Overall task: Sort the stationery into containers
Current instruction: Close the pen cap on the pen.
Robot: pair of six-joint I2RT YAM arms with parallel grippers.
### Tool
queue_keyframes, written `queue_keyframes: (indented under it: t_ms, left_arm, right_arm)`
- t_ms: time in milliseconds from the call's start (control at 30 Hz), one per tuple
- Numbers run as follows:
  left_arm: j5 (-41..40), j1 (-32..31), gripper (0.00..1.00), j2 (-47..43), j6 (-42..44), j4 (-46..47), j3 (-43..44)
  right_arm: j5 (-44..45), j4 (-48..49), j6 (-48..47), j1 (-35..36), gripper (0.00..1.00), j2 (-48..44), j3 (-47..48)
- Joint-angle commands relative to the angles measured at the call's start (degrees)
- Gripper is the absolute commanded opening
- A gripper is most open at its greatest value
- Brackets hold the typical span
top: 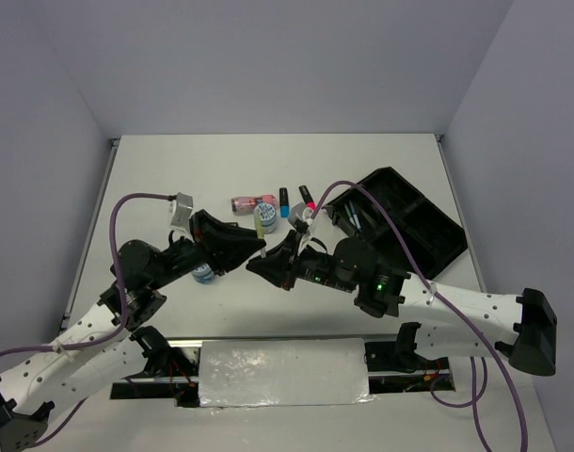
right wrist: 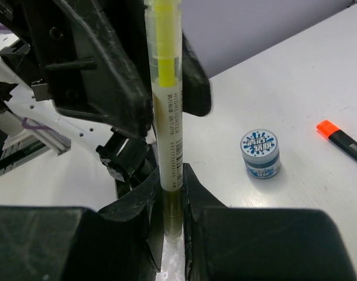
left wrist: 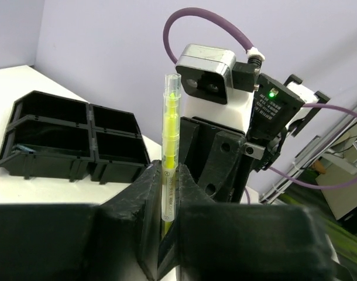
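I think the sorting has only just begun. Both arms meet in the middle, above the white surface (top: 174, 169). The left end effector (left wrist: 168, 181) is opening, and the right end effector (right wrist: 170, 181) is pinched narrow on one yellow highlighter (right wrist: 165, 88). It is a thin, clear plastic stick, standing straight up.

The black tray (top: 428, 235) sits on the right. It is hard, shiny plastic with boxy parts, and a few thin pens (top: 353, 218) seem to lie inside.

Left out on the surface are:
- a smooth pink tube (top: 252, 202)
- a blue-ended marker (top: 283, 201)
- a pink-ended marker (top: 308, 198)
- an orange-ended marker (right wrist: 342, 140)
- a little round pot (top: 202, 273)
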Motion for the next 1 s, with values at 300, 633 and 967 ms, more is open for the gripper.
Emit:
queue_keyframes:
  t_ms: [300, 633, 967]
  left_arm:
    - [-11.66, -0.3, 0.89, 2.01, 5.45, -11.76, 13.59]
    - [-11.14, -0.3, 0.77, 3.42, 7.03, -13.52, 16.07]
    - [-8.15, -0.21, 0.39, 3.86, 5.89, -12.12, 13.52]
  right_arm:
    - [-1.8, 3.24, -0.48, 0.34, 0.0, 1.0, 0.15]
    - [-1.01, 0.52, -1.01, 0.34, 0.0, 0.39, 1.64]
    - [-1.0, -0.19, -1.54, 0.34, 0.0, 1.44, 3.75]
